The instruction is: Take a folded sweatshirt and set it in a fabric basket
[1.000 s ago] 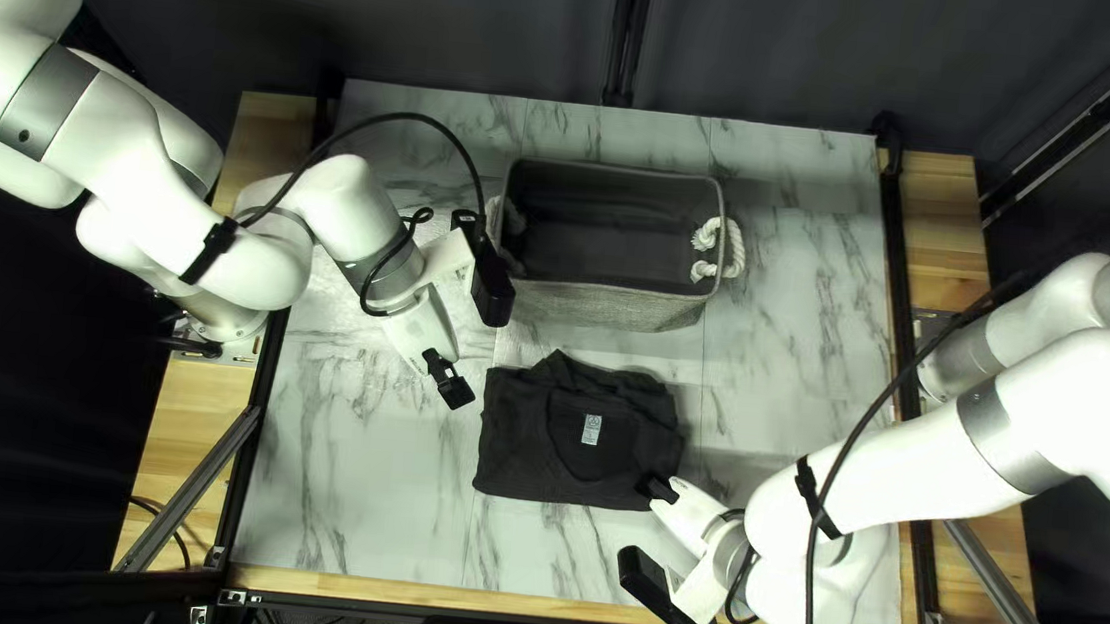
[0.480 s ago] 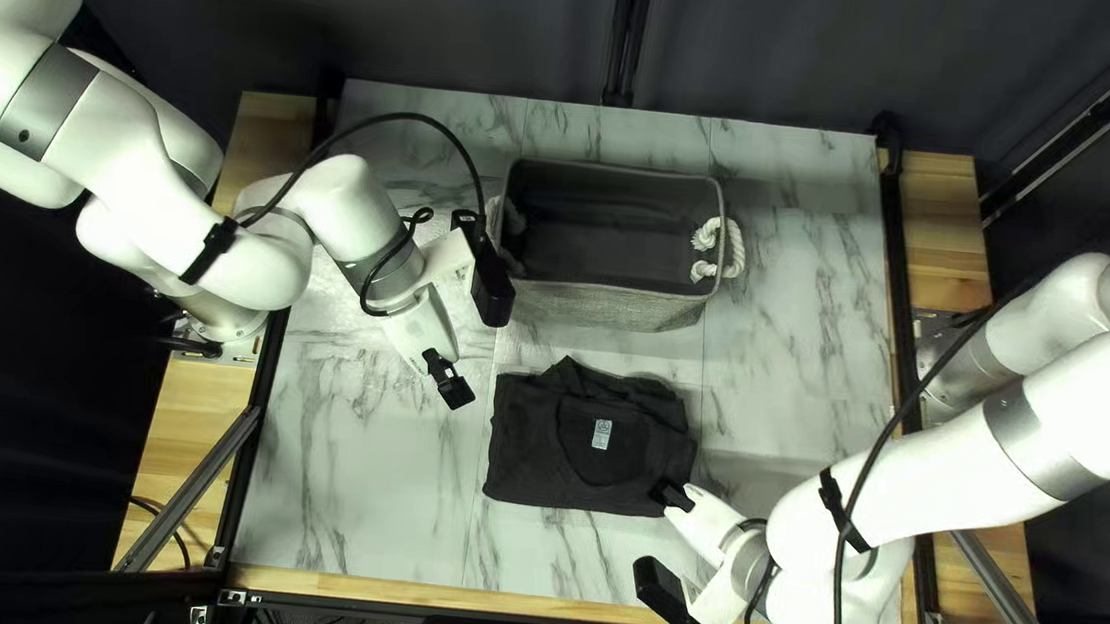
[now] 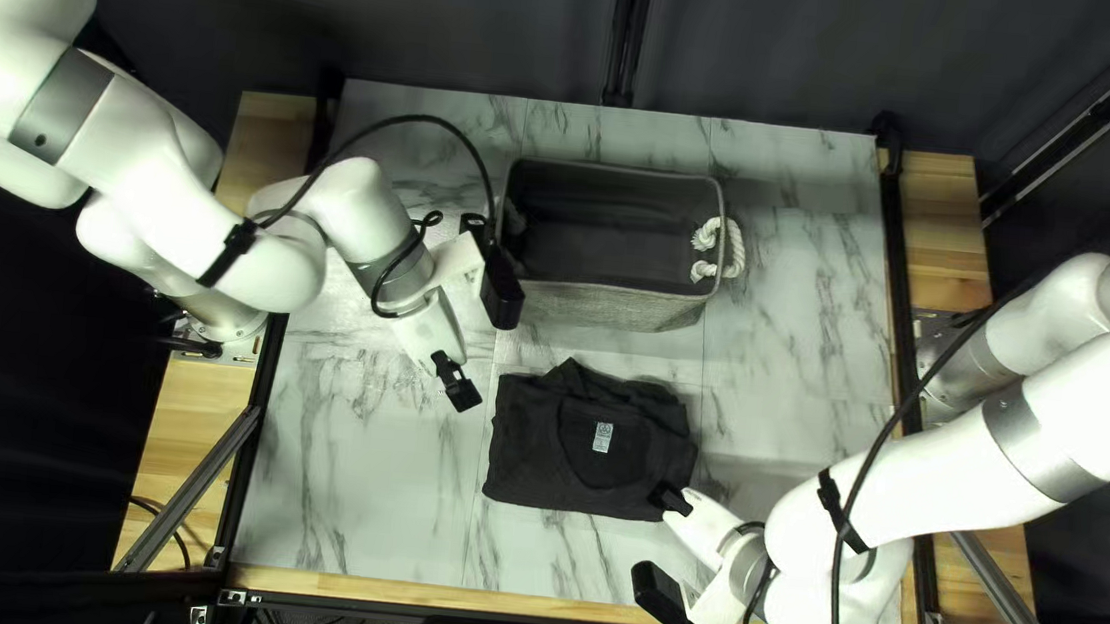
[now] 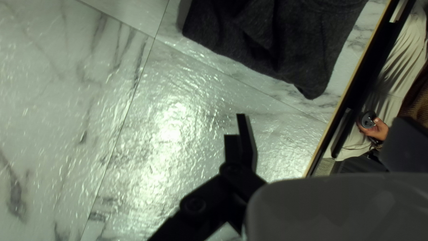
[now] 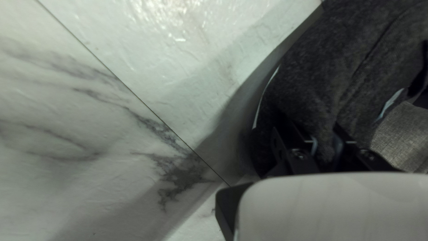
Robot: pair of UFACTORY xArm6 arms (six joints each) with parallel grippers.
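Observation:
A black folded sweatshirt (image 3: 588, 445) lies flat on the marble table, just in front of the grey fabric basket (image 3: 606, 301). My right gripper (image 3: 674, 501) is at the sweatshirt's near right corner. In the right wrist view it (image 5: 322, 150) is shut on a fold of the dark cloth (image 5: 334, 77). My left gripper (image 3: 456, 384) hangs open just left of the sweatshirt's far left corner, not touching it. The left wrist view shows one black finger (image 4: 245, 140) over bare marble, with the sweatshirt (image 4: 277, 43) ahead of it.
The basket has white rope handles (image 3: 719, 246) and is dark inside. Bare marble (image 3: 362, 456) stretches left of the sweatshirt. Beyond the table's near edge, a person's hand (image 4: 376, 129) holds a small dark device.
My right gripper drew the sweatshirt a little to the right, then held still. My left gripper has crept slightly toward the sweatshirt.

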